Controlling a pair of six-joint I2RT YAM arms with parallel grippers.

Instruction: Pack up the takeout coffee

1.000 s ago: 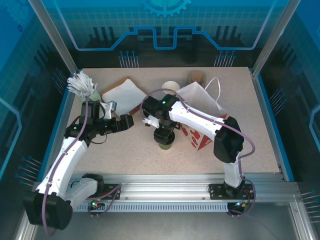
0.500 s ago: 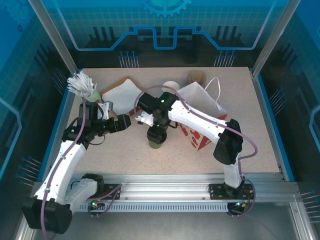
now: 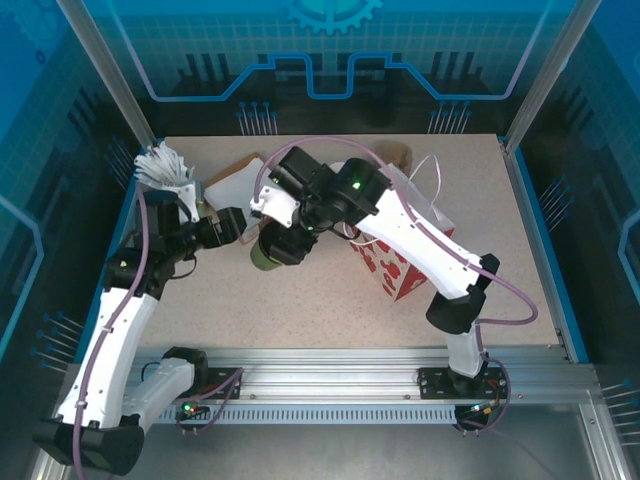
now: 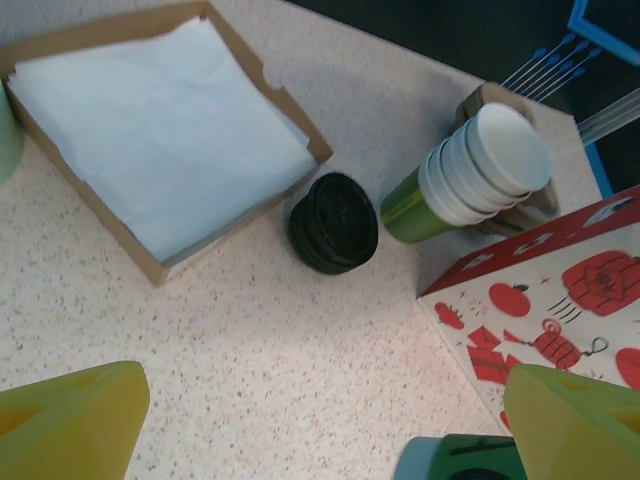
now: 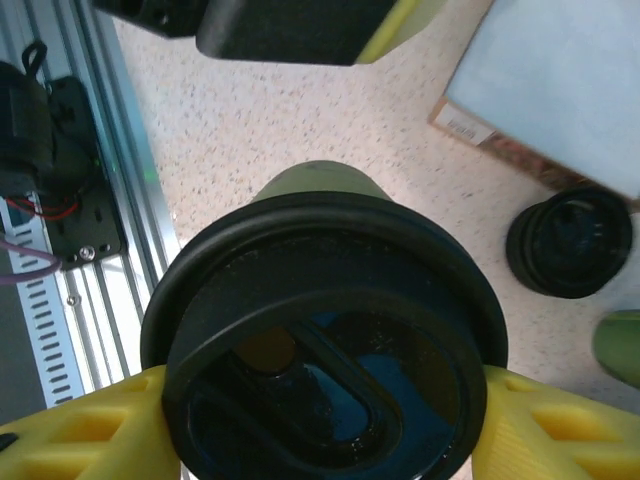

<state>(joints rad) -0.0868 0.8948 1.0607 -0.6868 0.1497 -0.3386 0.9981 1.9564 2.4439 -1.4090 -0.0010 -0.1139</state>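
Speckled tabletop, right tool tight around takeout coffee, now farther left than before; left tool agape.

Black lids sit at centre beside a napkin tray at 10 o'clock, with white-rimmed green cups at 2 and a red-printed bag at 4. The left gripper gapes wide along the bottom edge, and what may be the takeout coffee is cut off near 5.

Speckled beige tabletop with blue edging, translucent blue circuit-patterned walls, aluminium rail along the near edge.
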